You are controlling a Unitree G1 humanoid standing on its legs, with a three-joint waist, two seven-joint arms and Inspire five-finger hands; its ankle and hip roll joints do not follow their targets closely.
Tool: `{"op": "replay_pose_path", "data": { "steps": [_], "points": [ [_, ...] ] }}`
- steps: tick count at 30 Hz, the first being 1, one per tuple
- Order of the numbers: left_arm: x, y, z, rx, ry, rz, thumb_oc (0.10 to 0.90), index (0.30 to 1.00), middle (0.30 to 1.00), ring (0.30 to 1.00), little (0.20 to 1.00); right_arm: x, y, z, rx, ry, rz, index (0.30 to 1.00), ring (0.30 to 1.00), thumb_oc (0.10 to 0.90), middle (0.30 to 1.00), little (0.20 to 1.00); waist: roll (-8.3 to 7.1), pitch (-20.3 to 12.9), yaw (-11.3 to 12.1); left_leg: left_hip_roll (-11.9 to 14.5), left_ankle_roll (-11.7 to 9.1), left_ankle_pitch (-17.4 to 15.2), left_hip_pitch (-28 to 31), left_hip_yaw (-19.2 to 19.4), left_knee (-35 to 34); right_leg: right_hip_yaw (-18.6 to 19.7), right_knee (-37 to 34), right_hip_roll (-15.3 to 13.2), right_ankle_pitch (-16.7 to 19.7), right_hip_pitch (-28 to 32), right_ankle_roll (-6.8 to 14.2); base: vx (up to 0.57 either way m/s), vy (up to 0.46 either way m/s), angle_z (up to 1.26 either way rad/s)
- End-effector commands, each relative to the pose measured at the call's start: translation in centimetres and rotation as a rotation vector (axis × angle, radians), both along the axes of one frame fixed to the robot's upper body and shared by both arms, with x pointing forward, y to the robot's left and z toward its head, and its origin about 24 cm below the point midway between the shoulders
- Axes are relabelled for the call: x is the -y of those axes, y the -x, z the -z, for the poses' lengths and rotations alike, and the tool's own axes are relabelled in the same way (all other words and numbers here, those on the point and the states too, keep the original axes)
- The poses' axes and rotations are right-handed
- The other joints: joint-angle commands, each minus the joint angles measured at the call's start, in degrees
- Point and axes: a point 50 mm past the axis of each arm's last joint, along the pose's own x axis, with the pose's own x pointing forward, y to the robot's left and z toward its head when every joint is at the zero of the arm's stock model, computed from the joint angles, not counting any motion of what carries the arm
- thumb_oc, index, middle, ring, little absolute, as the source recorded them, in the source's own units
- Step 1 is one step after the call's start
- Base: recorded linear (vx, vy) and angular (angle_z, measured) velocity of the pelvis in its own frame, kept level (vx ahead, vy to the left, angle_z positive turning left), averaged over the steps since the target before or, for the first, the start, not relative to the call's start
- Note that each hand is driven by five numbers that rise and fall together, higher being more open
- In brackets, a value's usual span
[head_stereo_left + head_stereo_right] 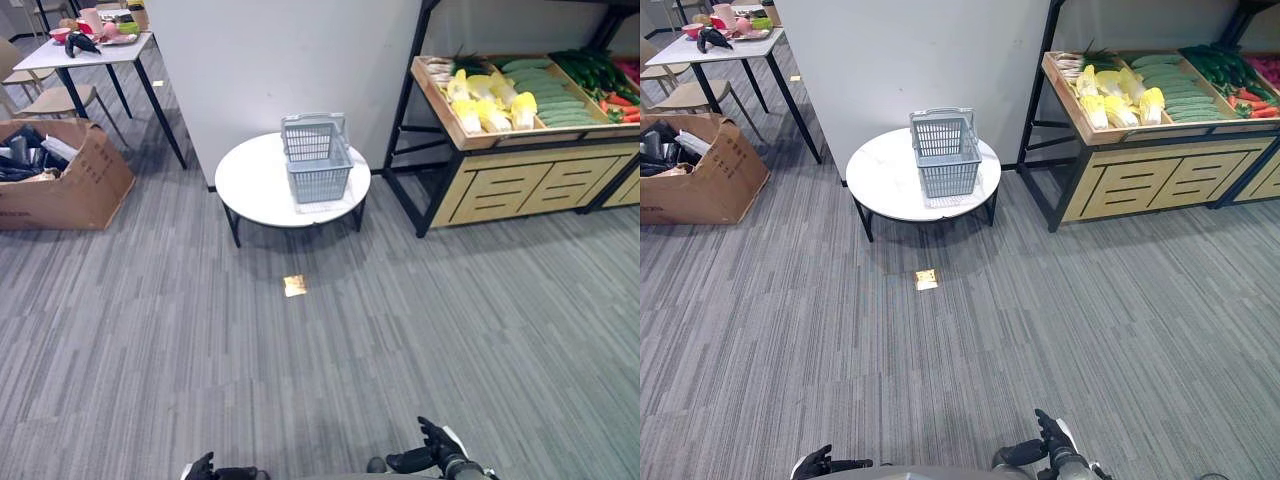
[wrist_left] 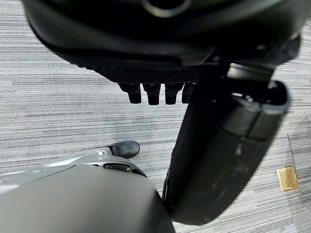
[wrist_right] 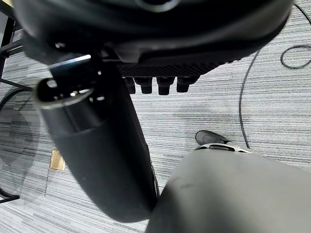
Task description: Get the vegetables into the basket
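Observation:
A grey plastic basket (image 1: pixel 316 160) stands upright on a low round white table (image 1: pixel 255 185), handles raised and nothing visible inside. To its right, a wooden produce stand (image 1: pixel 520 185) holds the vegetables: pale yellow cabbages (image 1: pixel 490 100), light green cucumbers (image 1: pixel 550 95), darker green ones (image 1: pixel 590 68) and red ones (image 1: pixel 622 105) at the far edge. My left hand (image 1: pixel 203 467) and right hand (image 1: pixel 437 447) hang low at the bottom of the head views, far from the table and the stand. Both are open with nothing in them; their wrist views look past the left hand's fingers (image 2: pixel 155 92) and the right hand's fingers (image 3: pixel 155 85) at bare carpet.
Grey carpet stretches between me and the table, with a brass floor plate (image 1: pixel 294 286) in it. A white wall column (image 1: pixel 290 60) rises behind the table. A cardboard box (image 1: pixel 60 175) of dark items sits at the left, with a desk (image 1: pixel 85 48) and chair (image 1: pixel 40 95) behind it.

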Motion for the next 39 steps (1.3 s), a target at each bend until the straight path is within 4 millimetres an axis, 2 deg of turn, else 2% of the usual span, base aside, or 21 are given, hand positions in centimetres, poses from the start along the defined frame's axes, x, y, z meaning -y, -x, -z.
{"op": "replay_pose_path", "data": {
  "steps": [1, 18, 25, 32, 35, 39],
  "points": [
    [1.8, -0.8, 0.3, -0.007, 0.035, 0.056, 0.9, 1.0, 1.0, 1.0, 1.0, 0.4, 1.1, 0.4, -0.062, 0.017, -0.014, 1.0, 1.0, 0.9, 1.0, 1.0, -1.45, 2.28, -0.61, 1.52, -0.08, -1.78, 0.85, 1.17, 0.37, 1.38, -0.01, -5.25, -0.15, 0.75, 5.67, 0.0, 0.0, 0.0],
    [1.4, 0.3, 0.4, -0.046, 0.033, 0.025, 0.9, 1.0, 1.0, 1.0, 1.0, 0.9, 1.2, 0.3, -0.066, 0.023, 0.012, 1.0, 1.0, 0.9, 1.0, 1.0, -1.12, 2.3, -0.66, 1.82, -0.11, -1.66, 1.63, 1.57, 0.37, 1.81, -0.01, -4.42, -1.07, 0.93, 5.16, 0.01, -0.002, 0.0],
    [1.1, 0.1, 0.4, -0.042, 0.023, 0.035, 0.9, 1.0, 1.0, 1.0, 1.0, 1.4, 1.0, 0.1, -0.055, 0.039, 0.013, 1.0, 1.0, 0.9, 1.0, 1.0, -1.05, 2.74, -0.68, 2.2, -0.33, -1.32, 1.28, 1.56, 0.37, 2.18, -0.01, -3.83, -1.29, 0.43, 4.92, 0.0, -0.006, 0.0],
    [1.0, -1.1, 0.1, -0.006, 0.011, 0.053, 0.9, 1.0, 1.0, 1.0, 1.0, 2.0, 0.1, -0.2, -0.023, 0.045, 0.035, 1.0, 1.0, 0.9, 1.0, 1.0, -0.85, 3.94, -0.84, 2.78, -0.7, -0.36, 0.22, 1.07, 0.37, 2.07, -0.01, -3.11, -1.52, -0.14, 4.32, 0.01, -0.042, 0.0],
    [0.7, -1.5, 0.0, 0.005, 0.0, 0.057, 0.9, 1.0, 1.0, 1.0, 1.0, 2.4, -0.6, -0.5, 0.003, 0.054, 0.037, 1.0, 1.0, 0.9, 1.0, 1.0, -0.59, 5.03, -1.0, 3.49, -1.02, -0.52, -1.56, 0.62, 3.12, 2.65, 1.89, -2.57, -2.51, -1.51, 3.45, -0.02, -0.112, 0.0],
    [0.8, -2.2, -0.1, 0.02, -0.001, 0.08, 0.9, 1.0, 1.0, 1.0, 1.0, 3.2, -1.3, -0.9, 0.031, 0.074, 0.037, 1.0, 1.0, 0.9, 1.0, 1.0, 0.09, 7.06, -1.44, 5.46, -2.45, 1.36, -5.84, -1.47, 10.8, 3.17, 4.0, -0.68, -4.38, -3.06, 1.33, 0.01, -0.19, 0.09]
  ]
}}
